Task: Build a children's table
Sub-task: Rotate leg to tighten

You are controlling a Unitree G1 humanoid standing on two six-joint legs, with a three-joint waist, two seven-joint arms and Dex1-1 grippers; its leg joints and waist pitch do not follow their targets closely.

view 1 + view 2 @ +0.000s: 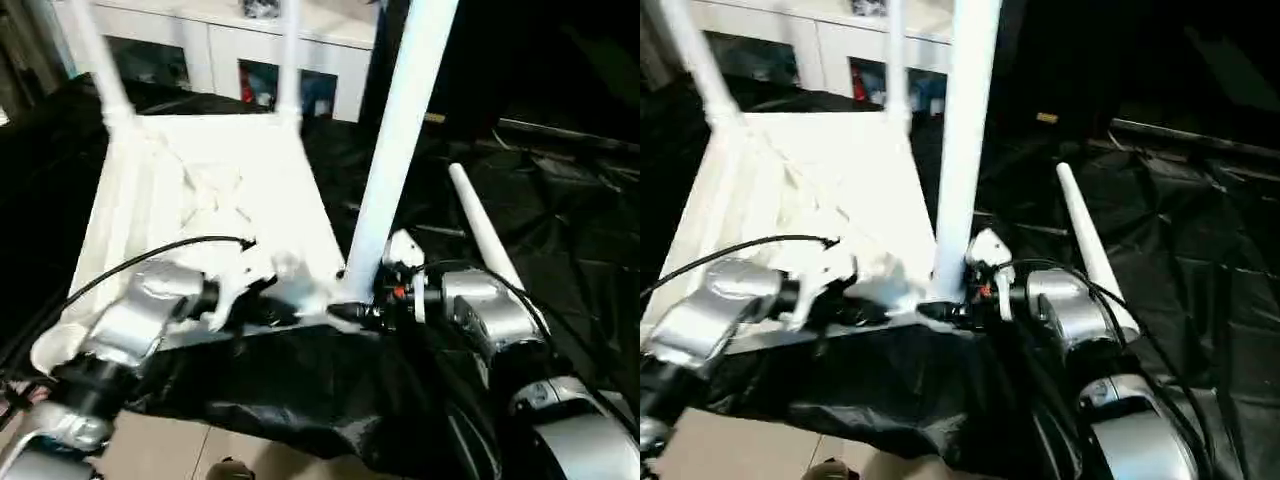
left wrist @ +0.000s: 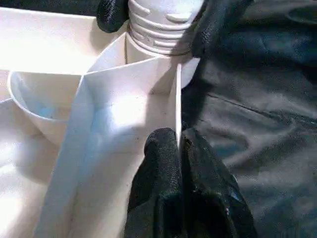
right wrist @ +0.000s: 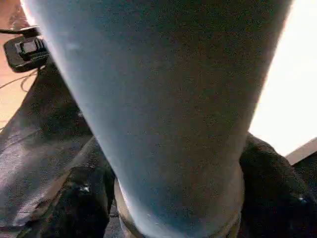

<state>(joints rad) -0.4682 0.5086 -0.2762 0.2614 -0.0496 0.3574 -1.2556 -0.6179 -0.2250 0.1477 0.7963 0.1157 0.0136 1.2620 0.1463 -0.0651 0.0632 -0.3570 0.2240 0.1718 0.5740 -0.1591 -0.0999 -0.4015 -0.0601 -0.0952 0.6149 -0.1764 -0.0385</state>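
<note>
I'm seeing the children's table top [image 1: 215, 205] lying underside up on the black sheet [image 1: 560, 220]. My right gripper [image 1: 345, 313] is closing its fingers [image 2: 210, 22] around the base of the near leg [image 1: 400, 140], which is sitting upright in a corner socket. My left gripper [image 2: 179, 148] is pinching the top's thin edge wall beside it. A spare leg [image 1: 485, 240] is lying on the sheet, right of the top

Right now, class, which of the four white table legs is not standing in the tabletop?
The loose leg lying on the black sheet to the robot's right. The other three stand upright from the upturned tabletop, the nearest gripped by the right gripper.
</note>
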